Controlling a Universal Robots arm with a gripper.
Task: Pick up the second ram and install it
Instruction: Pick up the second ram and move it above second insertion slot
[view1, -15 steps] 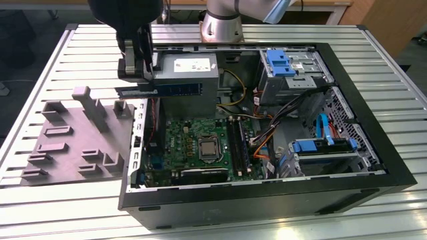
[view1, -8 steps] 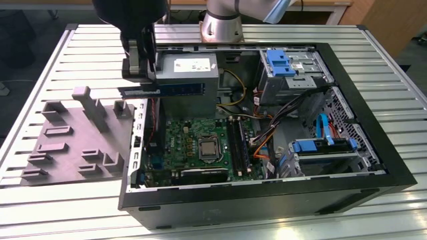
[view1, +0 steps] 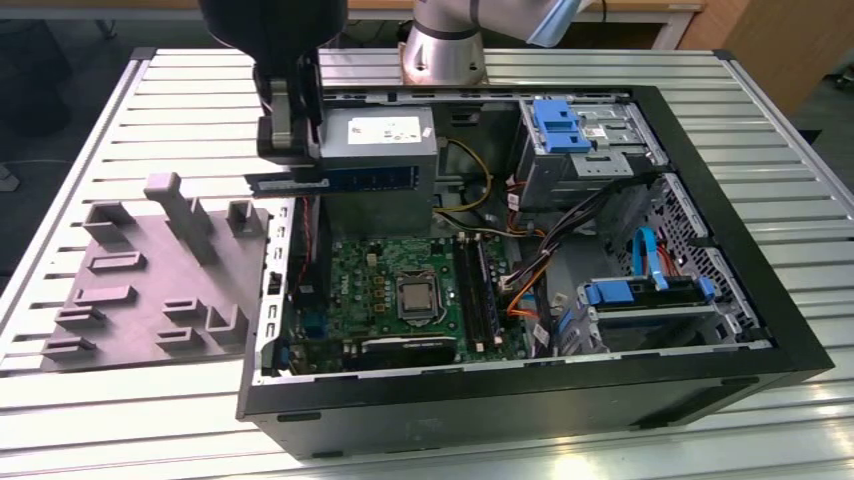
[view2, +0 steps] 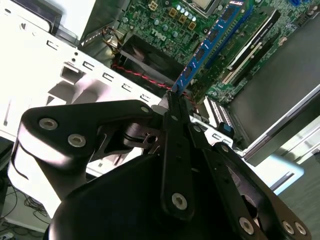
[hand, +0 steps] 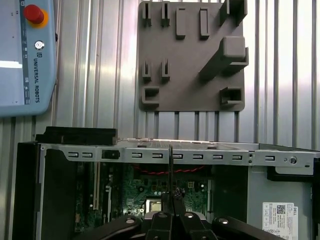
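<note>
Hand (view1: 307, 172) clamped shut on one end of the second ram (view1: 363, 179) — we see its fingers (view2: 173, 117) narrow around the board's end. The ram hangs level in the air above the open computer case (view1: 777, 290), over the motherboard (view1: 367, 275) beside the power supply (view1: 380, 135) — well apart from the grey fixture plate (view1: 134, 290) on the tabletop (view1: 134, 420).

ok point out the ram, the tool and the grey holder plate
second ram (view2: 210, 42), second wrist view, middle of its blue face
tool (view2: 176, 97), second wrist view, between tips shut on second ram
grey holder plate (hand: 185, 92), first wrist view, bare flat middle
</note>
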